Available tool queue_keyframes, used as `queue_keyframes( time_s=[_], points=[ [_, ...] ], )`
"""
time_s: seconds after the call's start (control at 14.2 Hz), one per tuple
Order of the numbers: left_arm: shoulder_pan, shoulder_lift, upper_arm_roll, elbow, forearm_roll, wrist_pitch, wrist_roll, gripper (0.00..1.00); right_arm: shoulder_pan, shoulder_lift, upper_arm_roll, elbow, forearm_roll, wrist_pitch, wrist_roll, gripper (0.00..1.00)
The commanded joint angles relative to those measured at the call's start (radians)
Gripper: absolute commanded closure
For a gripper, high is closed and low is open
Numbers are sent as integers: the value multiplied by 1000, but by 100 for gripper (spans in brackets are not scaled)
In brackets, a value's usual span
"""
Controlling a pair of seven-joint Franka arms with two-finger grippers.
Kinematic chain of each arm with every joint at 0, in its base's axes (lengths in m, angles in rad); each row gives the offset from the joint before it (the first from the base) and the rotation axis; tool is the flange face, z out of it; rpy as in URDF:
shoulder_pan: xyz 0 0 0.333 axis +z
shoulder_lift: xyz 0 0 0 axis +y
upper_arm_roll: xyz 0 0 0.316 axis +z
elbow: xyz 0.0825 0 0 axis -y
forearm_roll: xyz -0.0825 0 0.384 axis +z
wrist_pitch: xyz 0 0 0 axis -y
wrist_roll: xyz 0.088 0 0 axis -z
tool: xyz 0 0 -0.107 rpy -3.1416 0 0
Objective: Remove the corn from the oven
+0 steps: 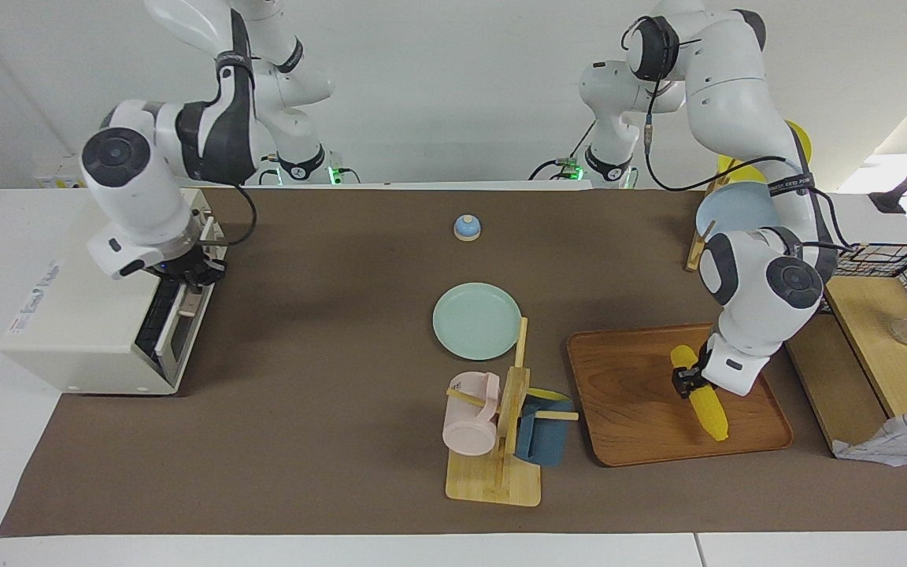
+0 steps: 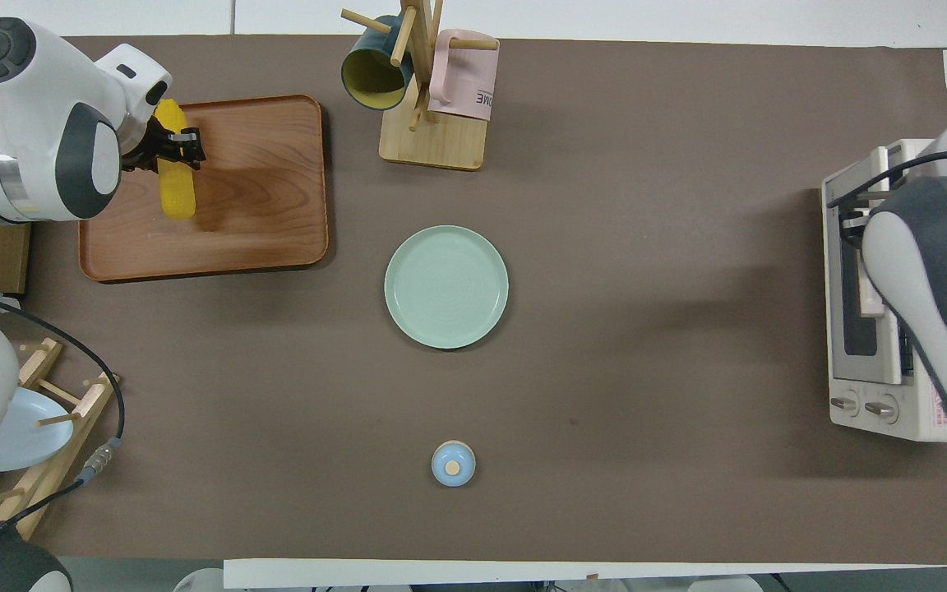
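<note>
- One worktop [image 1: 327,441] under a brown mat carries everything.
- One oven [image 1: 99,331] stands at the right arm's end; the right hand [image 1: 186,279] is at its door [image 1: 174,331], by the tan handle. The door looks nearly shut, and I cannot tell how far that hand's fingers are apart.
- One wooden tray [image 1: 634,409] lies at the left arm's end, directly under the left hand [image 1: 690,379].
- One corn [image 1: 707,409] lies on that tray, and the left hand's fingers are closed around its middle.
- One green plate [image 1: 475,319] sits mid-worktop, well apart from both hands.
- One wooden mug rack [image 1: 501,457] beside the tray holds two mugs: one pink [image 1: 469,421], one dark blue [image 1: 542,437].
- One small blue bell [image 1: 467,227] sits nearer to the robots than the plate.
</note>
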Motion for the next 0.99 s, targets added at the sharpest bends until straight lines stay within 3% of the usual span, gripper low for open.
queue_keyframes(
  time_s=[0.0, 0.07, 0.14, 0.28, 0.56, 0.85, 0.92],
  points=[
    [-3, -1, -5, -6, 21, 14, -3, 22, 3, -48, -26, 2, 35, -39, -55, 84],
    [-11, -10, 0, -5, 23, 5, -10, 0, 5, -51, -28, 37, 85, -82, -54, 53],
    [-3, -36, -2, -8, 24, 5, -11, 0, 5, -53, -29, 84, 113, -123, -55, 1],
    [20, -111, 0, -32, 23, -22, -11, 0, 6, -68, -20, 167, 135, -192, -55, 0],
    [62, -298, 1, -6, 24, -306, -1, 0, 8, -99, -17, 207, 181, -275, -55, 0],
    [119, -402, 6, 156, 18, -680, 124, 0, -4, -93, 8, 238, 179, -317, -58, 0],
    [136, -422, 6, 173, 15, -720, 161, 0, -33, -91, 15, 240, 182, -317, -60, 0]
  ],
)
